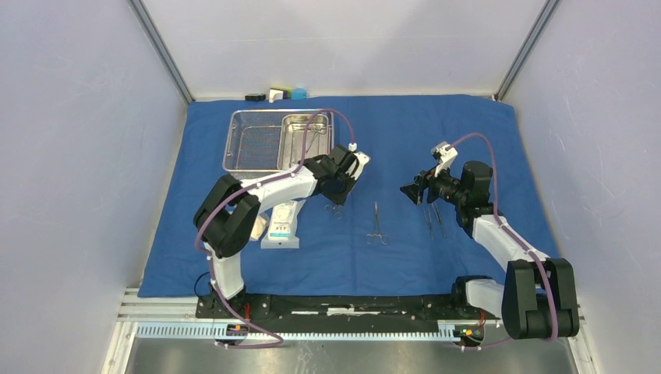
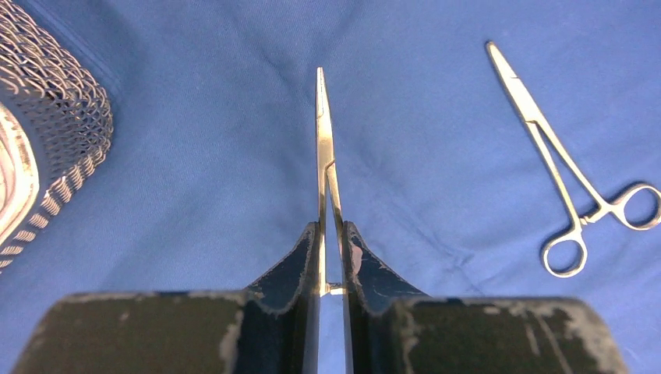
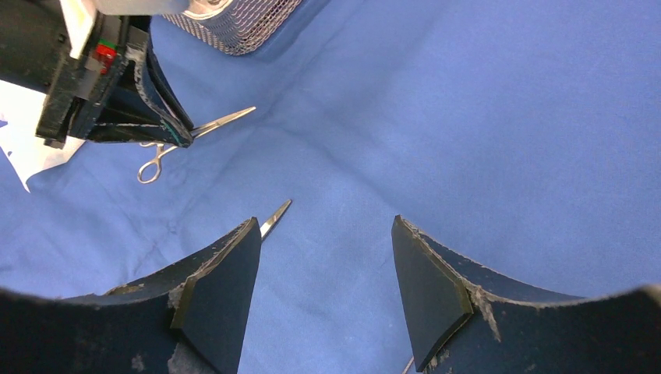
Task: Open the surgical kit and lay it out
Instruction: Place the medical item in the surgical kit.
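The blue cloth wrap (image 1: 405, 132) lies spread flat. At its back left stands the wire-mesh basket (image 1: 253, 140) with the smaller steel pan (image 1: 304, 136) in its right half. My left gripper (image 1: 337, 199) (image 2: 333, 234) is shut on the shanks of a slim scissor-like instrument (image 2: 323, 140) that points away from it, low over the cloth. A second instrument (image 1: 377, 224) (image 2: 561, 179) lies just to the right. My right gripper (image 1: 411, 191) (image 3: 323, 226) hangs open and holds nothing, above two more instruments (image 1: 434, 220). White packets (image 1: 282, 224) lie under the left arm.
Small black, white and blue blocks (image 1: 277, 95) sit behind the cloth's back edge. Grey walls close in the left, right and back. The mesh basket's corner (image 2: 70, 117) is close on the left gripper's left side.
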Tool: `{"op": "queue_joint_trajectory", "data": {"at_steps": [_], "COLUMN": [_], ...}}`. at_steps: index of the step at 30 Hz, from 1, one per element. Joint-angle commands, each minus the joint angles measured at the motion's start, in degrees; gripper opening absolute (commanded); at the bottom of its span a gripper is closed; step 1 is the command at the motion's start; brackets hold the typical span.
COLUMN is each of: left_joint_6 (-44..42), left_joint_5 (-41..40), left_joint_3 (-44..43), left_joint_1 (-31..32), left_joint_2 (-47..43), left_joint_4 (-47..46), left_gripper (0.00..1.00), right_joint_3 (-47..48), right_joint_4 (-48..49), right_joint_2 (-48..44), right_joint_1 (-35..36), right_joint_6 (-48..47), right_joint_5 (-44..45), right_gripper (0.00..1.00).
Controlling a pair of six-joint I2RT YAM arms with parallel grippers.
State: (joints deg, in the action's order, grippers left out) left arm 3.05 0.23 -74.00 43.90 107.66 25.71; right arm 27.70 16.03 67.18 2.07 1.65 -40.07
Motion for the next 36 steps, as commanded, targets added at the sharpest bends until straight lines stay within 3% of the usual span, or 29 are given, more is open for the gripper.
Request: {"op": "queue_joint_trajectory", "data": {"at_steps": [1,12,20,36], "left_joint_6": [-0.62,8.69,21.44,40.86], "left_joint_5": [1.88,3.46,6.27,2.53], "left_joint_3": [0.73,1.31,2.81,6.76], "left_joint_1": [0.4,1.1,2.29,8.31], "left_joint_2": [-4.01,-5.43,-7.28,-8.65], "left_joint_4": [-0.67,1.41,3.39,1.76], "left_gripper": [0.07,0.04,0.05,0.03], "right_joint_3": [-0.07,-0.19,-0.31,-1.06], "right_joint_4": [1.67,0.8,0.31,-1.22], "right_joint_2": [-0.67,-1.24,-1.9,-4.28], "right_joint_1": [-0.35,-0.48,-0.75,-1.36], "right_joint_6": [-0.25,-1.89,-3.13,-6.64], "right_joint_5": [-0.53,1.08,2.87,6.83], "right_gripper": [0.7,0.7,0.7,0.7]}}
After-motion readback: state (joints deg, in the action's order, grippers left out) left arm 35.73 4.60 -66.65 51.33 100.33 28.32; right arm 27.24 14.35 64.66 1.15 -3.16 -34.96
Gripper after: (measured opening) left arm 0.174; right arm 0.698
